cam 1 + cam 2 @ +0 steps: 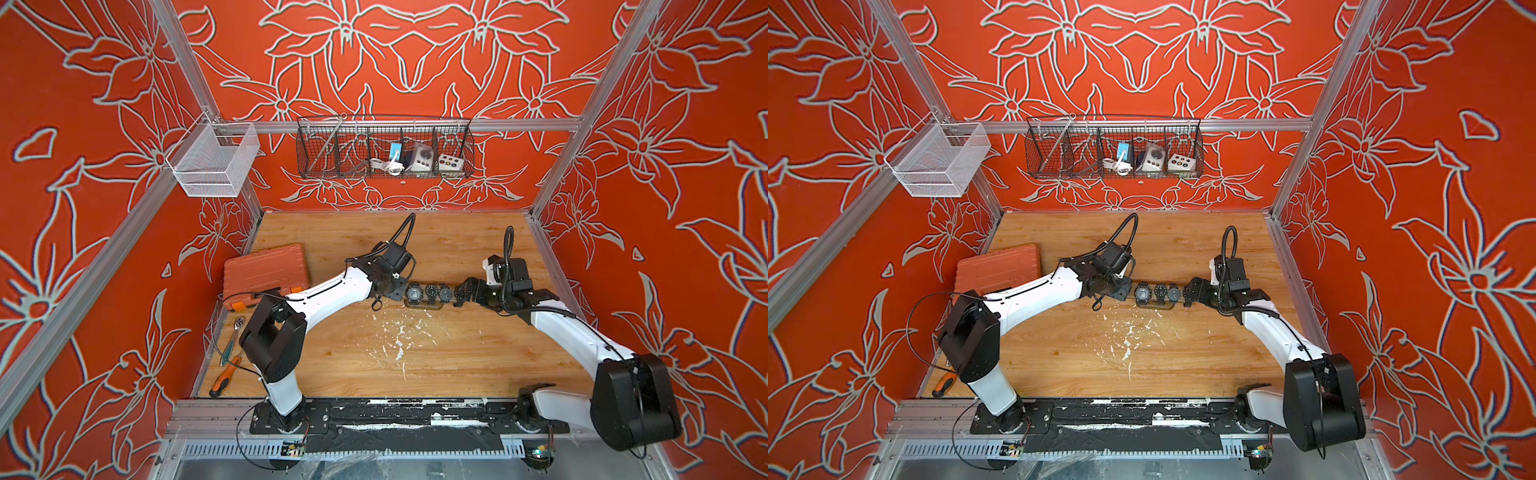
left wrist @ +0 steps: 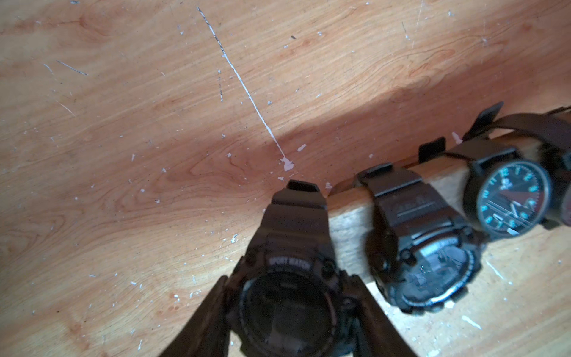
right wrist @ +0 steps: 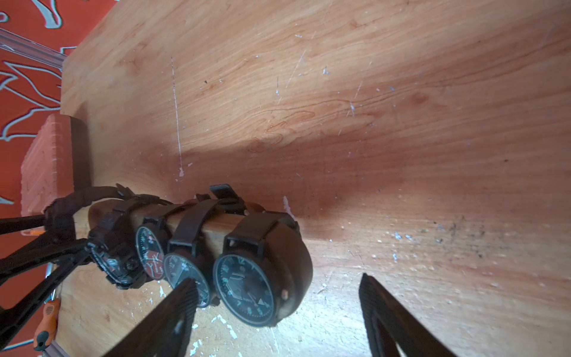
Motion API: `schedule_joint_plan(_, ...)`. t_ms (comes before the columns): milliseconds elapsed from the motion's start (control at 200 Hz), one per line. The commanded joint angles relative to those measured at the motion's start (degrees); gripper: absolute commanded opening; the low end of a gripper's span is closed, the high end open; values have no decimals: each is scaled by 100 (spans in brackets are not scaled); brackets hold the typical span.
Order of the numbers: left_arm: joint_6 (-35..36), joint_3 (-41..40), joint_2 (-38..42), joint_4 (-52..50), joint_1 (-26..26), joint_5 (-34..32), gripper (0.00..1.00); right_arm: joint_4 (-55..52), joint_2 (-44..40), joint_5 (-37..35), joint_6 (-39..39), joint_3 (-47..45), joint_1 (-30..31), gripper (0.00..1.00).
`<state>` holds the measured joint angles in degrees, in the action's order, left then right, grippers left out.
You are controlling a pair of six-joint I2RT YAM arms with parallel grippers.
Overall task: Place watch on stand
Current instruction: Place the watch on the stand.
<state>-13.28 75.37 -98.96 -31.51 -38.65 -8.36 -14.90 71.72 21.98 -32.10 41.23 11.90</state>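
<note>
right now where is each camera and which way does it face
Both top views: high at the front, looking down at the table; left arm and right arm show.
Left wrist: on its arm, facing the sport watch in the left gripper beside the stand; fingers show.
Right wrist: on its arm, facing the stand's other end past the open right gripper; fingers show.
Shared: both wrist views see the stand.

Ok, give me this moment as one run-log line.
left gripper: shut on sport watch at stand end | right gripper: open at opposite end | stand: four other watches on bar | task: not yet done
</note>
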Motion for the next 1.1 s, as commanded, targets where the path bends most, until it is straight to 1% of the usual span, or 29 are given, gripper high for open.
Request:
schedule_joint_plan(0,-28,72,-39,-53,-46,265,50,118,-1,123,37,-14,-3,84)
schedule_joint_plan(70,-38,56,-18,-31,-46,309,53,141,0,163,30,-21,7,84)
schedule_joint_plan(175,-61,65,-36,-62,-46,319,55,148,-7,146,11,-40,27,84)
schedule_joint_plan(260,-91,49,-11,-58,-46,345,60,145,-9,149,2,-38,38,83)
schedule_joint_plan(350,-143,14,55,-27,-46,413,63,140,-42,105,11,-51,41,83)
schedule_joint_plan(560,-276,-123,223,138,-46,649,62,115,-71,61,20,-47,51,83)
schedule_joint_plan(881,-316,-215,315,229,-46,608,55,49,-141,10,57,-37,62,82)
schedule_joint_plan(1096,-307,-234,338,259,-29,599,55,0,-194,-45,82,-45,71,83)
